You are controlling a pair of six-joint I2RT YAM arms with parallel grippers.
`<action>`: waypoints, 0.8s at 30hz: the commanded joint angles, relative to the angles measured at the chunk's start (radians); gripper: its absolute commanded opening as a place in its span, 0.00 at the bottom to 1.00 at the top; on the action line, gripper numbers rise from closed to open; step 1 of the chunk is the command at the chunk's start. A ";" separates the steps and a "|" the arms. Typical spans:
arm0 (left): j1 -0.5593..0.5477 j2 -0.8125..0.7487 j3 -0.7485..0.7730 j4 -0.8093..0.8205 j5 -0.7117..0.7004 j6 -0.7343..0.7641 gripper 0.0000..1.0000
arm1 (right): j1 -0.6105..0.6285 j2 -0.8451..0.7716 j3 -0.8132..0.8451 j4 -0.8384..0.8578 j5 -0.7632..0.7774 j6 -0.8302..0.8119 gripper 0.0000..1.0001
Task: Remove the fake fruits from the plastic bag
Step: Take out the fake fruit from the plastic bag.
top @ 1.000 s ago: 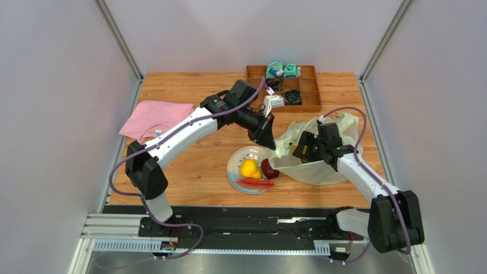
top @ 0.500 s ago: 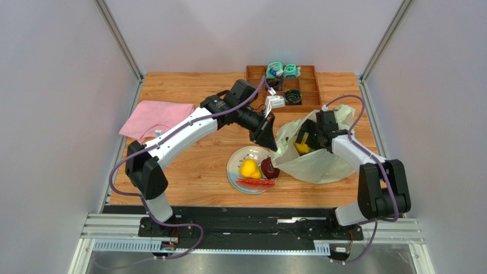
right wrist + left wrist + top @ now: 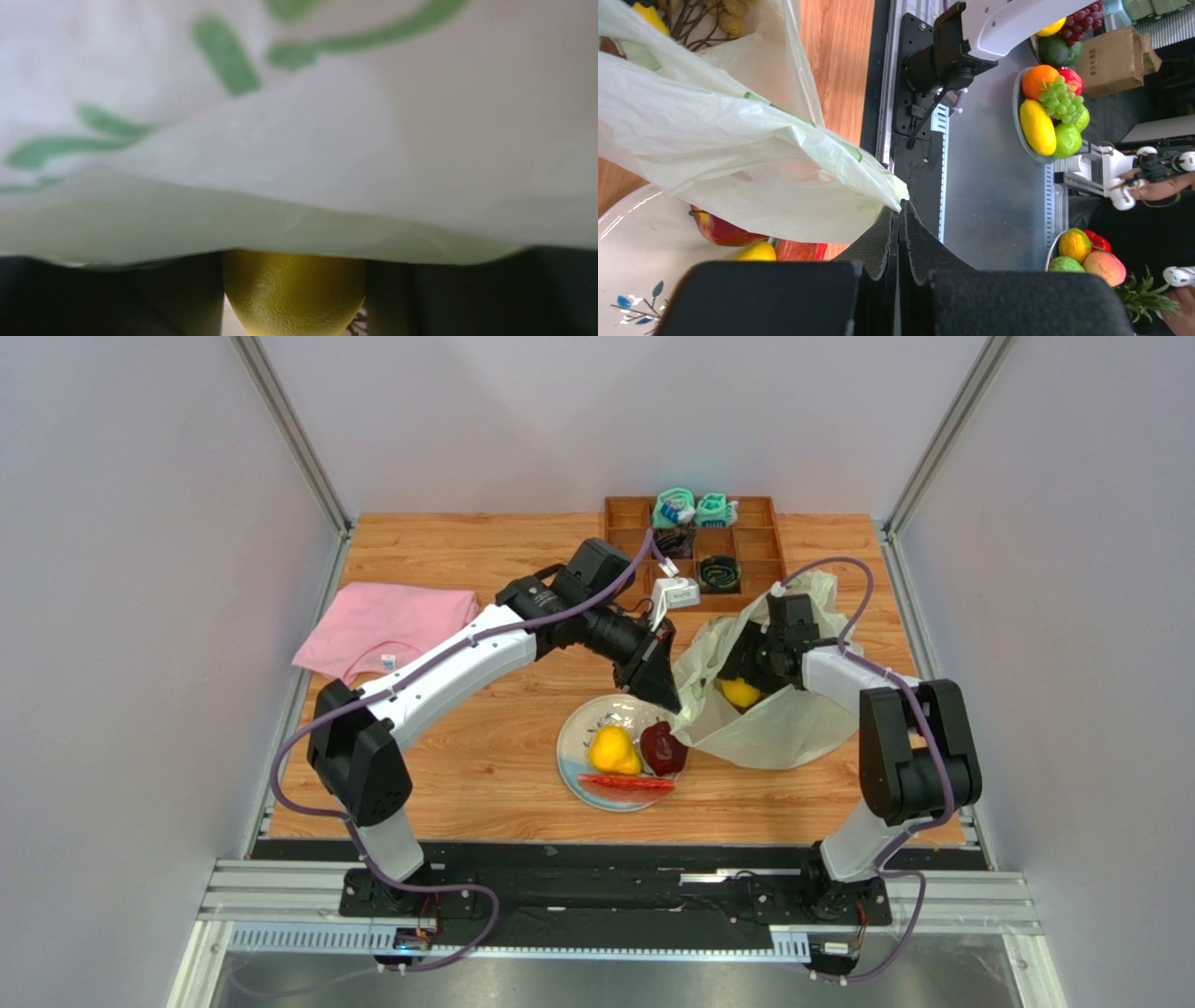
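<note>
At plate's [image 3: 578, 752] 3 o'clock, your right tool [image 3: 745, 672] has entered plastic bag [image 3: 788, 731], clamping yellow fruit [image 3: 295, 294]; left tool [image 3: 900, 218] pinches bag rim. Extraction ready.

Pink cloth [image 3: 382, 623], wooden tray [image 3: 758, 546], plate [image 3: 589, 721]

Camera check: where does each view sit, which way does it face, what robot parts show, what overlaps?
Top external: above and behind the bases, looking down on the table; both arms, left end effector and right end effector at the plastic bag.
Left wrist: looks along its shut fingers pinching the bag's edge, plate below.
Right wrist: inside the bag, facing a yellow fruit between its fingers.
Shared: bag in all; plate in top and left wrist.
</note>
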 commanded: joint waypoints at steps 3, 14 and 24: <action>0.008 0.033 0.105 -0.005 -0.042 0.025 0.00 | -0.033 -0.187 0.044 -0.254 -0.262 -0.112 0.22; 0.109 0.030 0.126 0.023 -0.003 -0.012 0.00 | -0.006 -0.549 0.142 -0.656 -0.385 -0.368 0.17; 0.201 0.079 0.116 0.145 0.161 -0.179 0.00 | 0.420 -0.622 0.386 -0.724 -0.414 -0.693 0.15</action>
